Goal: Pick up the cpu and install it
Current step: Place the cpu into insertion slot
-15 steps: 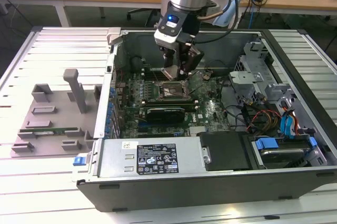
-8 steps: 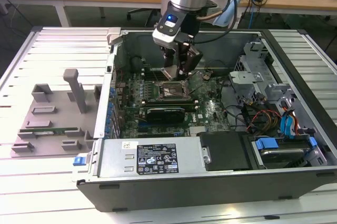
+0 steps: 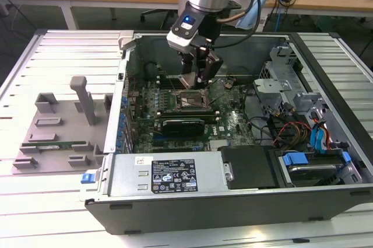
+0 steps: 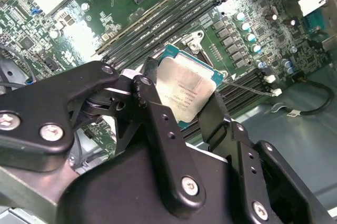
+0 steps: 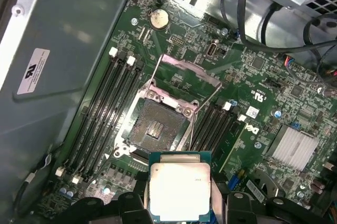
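Note:
My gripper (image 3: 195, 79) hangs inside the open computer case (image 3: 233, 207), shut on the cpu (image 3: 189, 80). The cpu (image 5: 179, 190) is a flat square chip with a silver-grey top and a thin pale green edge, pinched by its sides between the black fingers (image 4: 158, 124). In the second wrist view the cpu (image 4: 185, 92) hangs tilted above the green motherboard (image 4: 174, 2). The open socket (image 5: 157, 124) lies just beyond the chip in the first wrist view, its metal load plate (image 5: 184, 74) swung up and its pin field bare. The chip is above the socket (image 3: 186, 102), not touching it.
Black memory slots (image 5: 105, 113) run along both sides of the socket. A finned heatsink (image 5: 295, 147) and a coin battery (image 5: 159, 19) sit on the board. Cables and a drive cage (image 3: 291, 84) fill the exterior view's right. A grey fixture (image 3: 58, 125) holding a green memory stick (image 3: 49, 142) stands on the left.

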Controlling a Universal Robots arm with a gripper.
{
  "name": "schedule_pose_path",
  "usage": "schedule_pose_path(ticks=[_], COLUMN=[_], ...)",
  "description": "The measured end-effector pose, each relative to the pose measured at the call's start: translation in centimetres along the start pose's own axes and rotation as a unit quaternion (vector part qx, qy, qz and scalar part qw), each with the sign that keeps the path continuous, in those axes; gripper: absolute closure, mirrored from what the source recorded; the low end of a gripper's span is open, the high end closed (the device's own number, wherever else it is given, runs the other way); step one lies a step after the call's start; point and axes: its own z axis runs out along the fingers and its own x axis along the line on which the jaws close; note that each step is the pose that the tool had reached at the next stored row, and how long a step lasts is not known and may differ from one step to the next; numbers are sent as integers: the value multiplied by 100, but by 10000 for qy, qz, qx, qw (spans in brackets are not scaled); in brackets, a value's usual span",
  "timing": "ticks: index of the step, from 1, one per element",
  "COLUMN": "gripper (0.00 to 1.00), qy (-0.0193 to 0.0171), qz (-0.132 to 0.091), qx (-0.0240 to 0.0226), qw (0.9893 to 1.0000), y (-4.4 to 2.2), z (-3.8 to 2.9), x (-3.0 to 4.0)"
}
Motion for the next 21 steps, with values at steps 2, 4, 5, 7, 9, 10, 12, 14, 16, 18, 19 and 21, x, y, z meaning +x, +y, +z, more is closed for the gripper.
schedule_pose_path(ticks=[2, 4, 5, 7, 9, 10, 12, 14, 16, 18, 19, 21], gripper=[45, 45, 45, 45, 45, 45, 45, 45, 45, 45, 45, 45], qy=[4, 10, 13, 21, 32, 38, 52, 62, 69, 71, 72, 76], qz=[69, 131, 161, 230, 327, 388, 529, 641, 746, 837, 906, 979], qx=[4, 7, 9, 11, 15, 17, 24, 29, 35, 43, 47, 52], qw=[10000, 9999, 9999, 9997, 9995, 9992, 9986, 9979, 9972, 9965, 9959, 9952], y=[0, 0, 0, 1, 1, 1, 1, 1, 1, 1, 1, 1], z=[0, 1, 2, 3, 5, 5, 7, 8, 9, 9, 9, 11], x=[0, 0, 0, 0, 0, 0, 0, 1, 0, 0, 0, 0])
